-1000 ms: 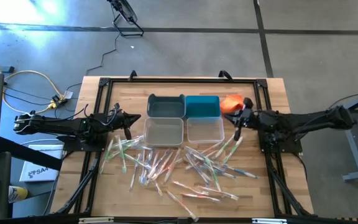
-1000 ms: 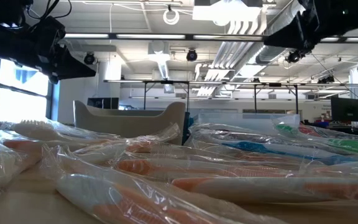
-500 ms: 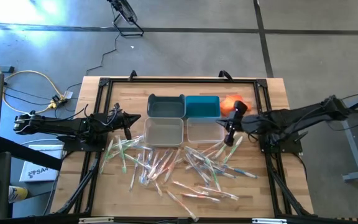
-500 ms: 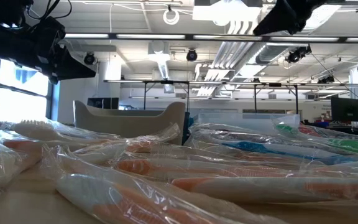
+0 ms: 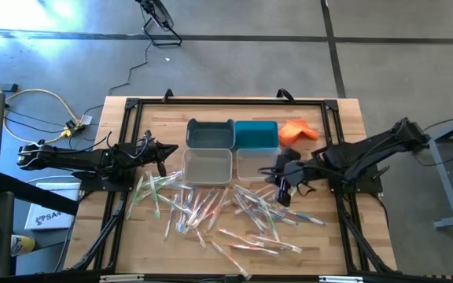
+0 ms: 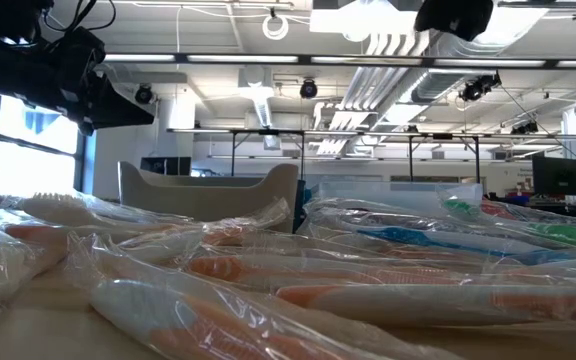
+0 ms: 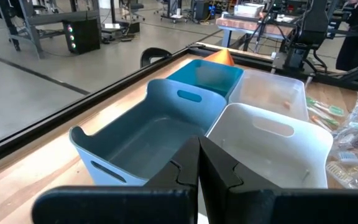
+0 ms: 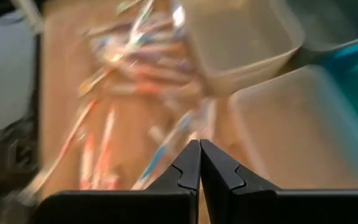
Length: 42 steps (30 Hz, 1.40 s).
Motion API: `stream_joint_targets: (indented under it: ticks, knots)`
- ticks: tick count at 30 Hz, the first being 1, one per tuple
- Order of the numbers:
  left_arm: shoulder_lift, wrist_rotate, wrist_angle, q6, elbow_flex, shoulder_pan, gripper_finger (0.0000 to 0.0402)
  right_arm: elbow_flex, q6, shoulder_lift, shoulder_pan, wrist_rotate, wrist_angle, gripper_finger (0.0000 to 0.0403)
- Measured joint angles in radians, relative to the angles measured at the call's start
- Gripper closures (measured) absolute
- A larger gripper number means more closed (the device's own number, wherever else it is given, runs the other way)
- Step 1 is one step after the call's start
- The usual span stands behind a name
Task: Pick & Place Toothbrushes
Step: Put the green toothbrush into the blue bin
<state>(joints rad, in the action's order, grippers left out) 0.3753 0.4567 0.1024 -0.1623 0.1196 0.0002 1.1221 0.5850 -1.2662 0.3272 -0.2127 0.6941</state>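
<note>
My right gripper point(image 5: 281, 187) has swung out over the toothbrushes point(image 5: 234, 208).
Both grippers are staying clenched, empty; my wrist view is blurring the pile.

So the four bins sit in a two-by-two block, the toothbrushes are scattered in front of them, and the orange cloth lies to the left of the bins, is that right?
Not quite: the orange cloth lies to the right of the bins, beside the teal one, as the high view shows. The rest holds: four bins in a two-by-two block, with the toothbrushes scattered in front of them.

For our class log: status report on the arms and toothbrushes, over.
Right gripper shut, empty, over the toothbrushes. Left gripper shut, beside bins. Nothing blocking.
</note>
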Motion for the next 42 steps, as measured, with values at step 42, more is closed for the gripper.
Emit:
stream_joint_targets:
  ticks: [42]
  knots:
    - [0.000, -0.001, 0.003, 0.041, 0.000, 0.000, 0.0402, -0.001, 0.469, -0.433, 0.010, 0.290, 0.050, 0.0267]
